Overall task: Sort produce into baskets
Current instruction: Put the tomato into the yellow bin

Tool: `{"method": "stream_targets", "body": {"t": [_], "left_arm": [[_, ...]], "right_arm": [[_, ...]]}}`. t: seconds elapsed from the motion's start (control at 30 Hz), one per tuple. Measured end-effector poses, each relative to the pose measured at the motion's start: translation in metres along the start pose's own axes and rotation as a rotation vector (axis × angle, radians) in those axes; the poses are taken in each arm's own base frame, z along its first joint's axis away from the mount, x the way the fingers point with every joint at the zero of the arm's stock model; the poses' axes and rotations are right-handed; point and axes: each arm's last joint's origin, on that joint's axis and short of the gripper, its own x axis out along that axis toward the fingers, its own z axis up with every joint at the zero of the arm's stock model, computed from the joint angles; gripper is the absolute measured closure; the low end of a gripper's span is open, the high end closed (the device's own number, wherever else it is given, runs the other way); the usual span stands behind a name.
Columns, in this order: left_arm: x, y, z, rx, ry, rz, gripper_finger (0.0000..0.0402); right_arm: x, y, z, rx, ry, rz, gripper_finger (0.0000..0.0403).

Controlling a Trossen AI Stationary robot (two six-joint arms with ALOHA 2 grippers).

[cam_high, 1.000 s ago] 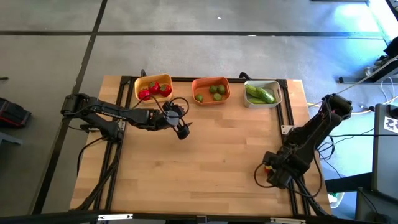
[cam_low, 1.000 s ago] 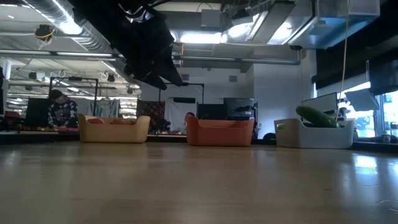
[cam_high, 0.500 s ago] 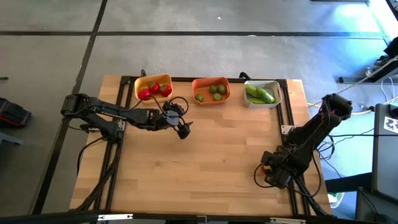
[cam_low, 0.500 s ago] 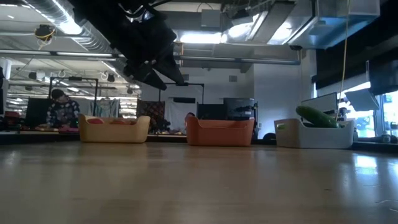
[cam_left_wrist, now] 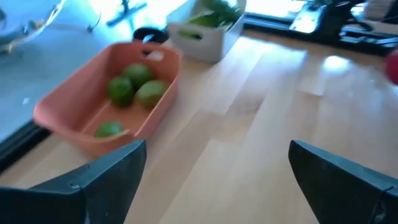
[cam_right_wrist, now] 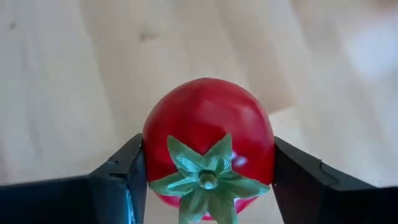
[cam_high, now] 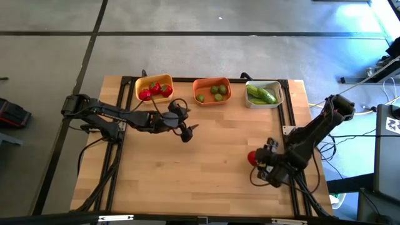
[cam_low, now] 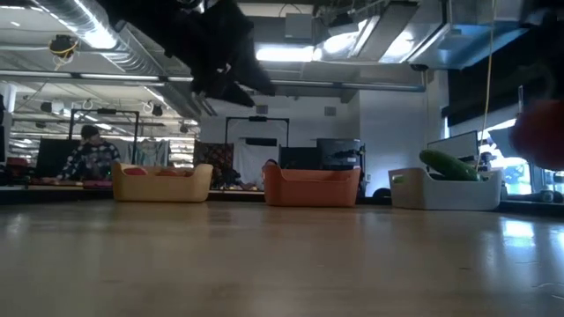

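Note:
My right gripper (cam_high: 257,161) is near the table's right near corner, shut on a red tomato (cam_right_wrist: 208,140) with a green leafy cap; the tomato also shows as a red spot (cam_high: 252,156). My left gripper (cam_high: 187,131) hangs open over the table, near the yellow basket (cam_high: 154,87) of red tomatoes and the orange basket (cam_high: 212,90) of limes (cam_left_wrist: 127,90). The white basket (cam_high: 263,94) at the far right holds cucumbers (cam_low: 448,165). All three baskets stand in a row along the far edge. My right gripper pinches the tomato by its two opposite sides (cam_right_wrist: 152,146) between the two fingers (cam_right_wrist: 121,177). The leafy cap (cam_right_wrist: 207,180) faces back toward the wrist. The fingers slant downward. The tomato (cam_low: 539,132) is lifted clear of the table.
A wide stretch of bare wooden tabletop (cam_high: 212,162) lies between the two grippers and the baskets. A dark frame rail (cam_high: 289,112) runs along the table's right side. A person (cam_low: 86,158) sits far behind the table.
My right gripper has swung from the near right edge toward the table's left, risen and turned about; the red tomato now shows in its fingers, lifted clear of the table. My left gripper has tipped upward a little.

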Motion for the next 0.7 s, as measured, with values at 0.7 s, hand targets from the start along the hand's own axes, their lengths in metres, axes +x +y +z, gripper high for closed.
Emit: {"method": "stream_targets", "body": {"t": [0.7], "left_arm": [[-0.010,-0.020,0.004,0.197,-0.086,-0.076,0.0011]], "right_arm": [[0.036,-0.052,0.077,-0.185,-0.106,-0.231,0.0169]]}}
